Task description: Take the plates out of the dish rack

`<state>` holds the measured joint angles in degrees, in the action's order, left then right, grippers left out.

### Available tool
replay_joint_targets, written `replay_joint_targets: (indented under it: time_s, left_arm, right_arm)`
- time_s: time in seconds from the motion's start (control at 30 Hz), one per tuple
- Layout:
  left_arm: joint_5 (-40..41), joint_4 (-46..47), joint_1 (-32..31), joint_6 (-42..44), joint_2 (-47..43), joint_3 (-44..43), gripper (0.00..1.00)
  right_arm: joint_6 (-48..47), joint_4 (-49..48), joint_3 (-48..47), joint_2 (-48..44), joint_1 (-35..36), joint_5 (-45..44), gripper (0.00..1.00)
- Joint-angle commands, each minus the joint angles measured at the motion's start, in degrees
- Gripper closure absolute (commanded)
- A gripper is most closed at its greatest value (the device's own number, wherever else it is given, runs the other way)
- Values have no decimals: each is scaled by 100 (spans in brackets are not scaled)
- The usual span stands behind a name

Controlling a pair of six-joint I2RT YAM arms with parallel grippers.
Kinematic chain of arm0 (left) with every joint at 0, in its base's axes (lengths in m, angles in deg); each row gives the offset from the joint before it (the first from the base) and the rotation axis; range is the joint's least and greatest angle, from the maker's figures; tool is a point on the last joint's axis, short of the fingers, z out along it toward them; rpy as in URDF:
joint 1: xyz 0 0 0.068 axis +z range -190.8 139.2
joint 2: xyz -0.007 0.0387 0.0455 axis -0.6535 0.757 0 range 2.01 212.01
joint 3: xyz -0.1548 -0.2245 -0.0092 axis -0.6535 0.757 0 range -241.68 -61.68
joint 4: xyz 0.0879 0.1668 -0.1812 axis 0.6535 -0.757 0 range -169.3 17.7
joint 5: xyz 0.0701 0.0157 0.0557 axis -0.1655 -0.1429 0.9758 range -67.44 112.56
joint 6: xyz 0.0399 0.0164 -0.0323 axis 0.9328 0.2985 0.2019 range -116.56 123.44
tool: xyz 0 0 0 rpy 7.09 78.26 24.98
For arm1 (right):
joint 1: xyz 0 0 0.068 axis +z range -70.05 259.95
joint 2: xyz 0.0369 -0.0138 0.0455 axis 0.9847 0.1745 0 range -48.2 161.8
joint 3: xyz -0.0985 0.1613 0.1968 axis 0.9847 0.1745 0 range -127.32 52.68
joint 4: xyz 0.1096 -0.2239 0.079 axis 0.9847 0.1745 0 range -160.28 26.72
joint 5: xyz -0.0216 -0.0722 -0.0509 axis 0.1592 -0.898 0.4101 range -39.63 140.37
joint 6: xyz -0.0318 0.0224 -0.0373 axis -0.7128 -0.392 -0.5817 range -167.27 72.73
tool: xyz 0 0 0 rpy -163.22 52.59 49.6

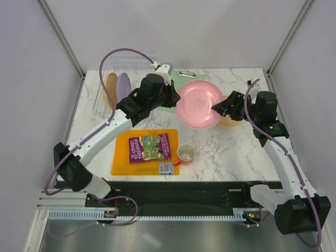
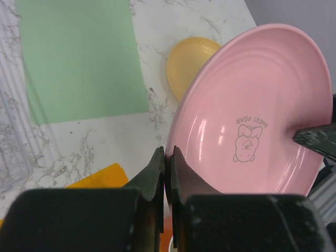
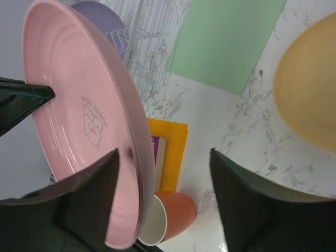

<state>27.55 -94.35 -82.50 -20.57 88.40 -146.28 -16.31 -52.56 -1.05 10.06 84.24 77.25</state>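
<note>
Gripping the pink plate [image 1: 198,105] by its rim with the left tool [image 1: 176,100], jaws pinched narrow on the edge. Holding it tilted above the tabletop [image 1: 231,157], between the two arms, printed inner face (a small bear drawing) in sight of both wrist cameras. Straddling the opposite rim with the right tool [image 1: 220,108], spread wide: one finger by the inner face, the other well apart behind the plate; contact impossible to tell. Just beside that tool, on the tabletop, a yellow bowl [image 1: 233,124]. At the back left, in the clear dish rack [image 1: 100,100], upright side by side, an orange plate [image 1: 111,86] and a lilac plate [image 1: 124,85]. Nearer, an orange cutting board [image 1: 121,157] carrying a book [image 1: 150,147], an orange cup [image 1: 186,153] just beside it; at the back, a green clipboard [image 1: 185,80].
</note>
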Motion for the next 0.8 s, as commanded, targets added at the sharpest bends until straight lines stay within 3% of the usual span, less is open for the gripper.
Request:
replay_joint_targets:
  time_s: [0.0,0.07,0.13,0.2,0.23,0.3,0.33,0.43,0.47,0.6,0.77]
  left_arm:
    - [-743,850,12,-306,-17,223,98]
    - [-955,1217,21,-298,-96,373,98]
    - [-1307,1482,38,-254,-166,610,98]
    - [-1614,1659,65,-192,-219,707,98]
    - [-1624,1642,100,-183,-219,725,76]
    - [-1502,1485,152,-192,-254,804,49]
    - [-1388,1397,187,-166,-280,848,25]
    - [-546,1045,214,19,-508,1076,2]
    - [-13,975,232,54,-587,1164,0]
    - [781,842,276,273,-1201,1752,0]
    - [1652,807,267,651,-1914,2280,0]
  right_arm:
    - [270,-778,30,352,36,705,35]
    - [218,-822,4,423,28,714,52]
    - [182,-849,-49,449,28,714,80]
    - [200,-796,-119,467,10,575,100]
    - [191,-752,-146,432,1,460,100]
    - [69,-560,-268,379,-60,-29,100]
    - [-36,-411,-356,336,-104,-259,100]
    - [-431,161,-725,344,-341,-1206,100]
    - [-485,354,-822,379,-411,-1393,100]
    - [-626,592,-1121,765,-868,-2001,100]
    - [-364,575,-1069,1652,-1369,-1854,99]
